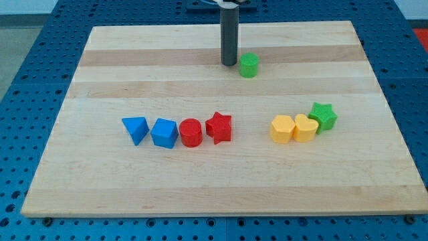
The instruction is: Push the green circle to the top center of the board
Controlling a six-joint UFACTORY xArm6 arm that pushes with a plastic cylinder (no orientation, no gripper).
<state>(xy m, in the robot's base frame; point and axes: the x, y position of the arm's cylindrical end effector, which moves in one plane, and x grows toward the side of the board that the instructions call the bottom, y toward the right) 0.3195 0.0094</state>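
The green circle point(249, 65) stands near the view's top, a little right of the board's middle. My tip point(229, 63) rests on the wooden board point(100, 73) just to the left of the green circle, a small gap apart from it. The dark rod rises straight up from the tip to the view's top edge.
A row lies across the board's middle: a blue triangle point(136, 129), a blue cube point(164, 132), a red circle point(191, 132) and a red star point(219, 127). To the right sit a yellow hexagon point(282, 128), a yellow heart point(305, 128) and a green star point(324, 116).
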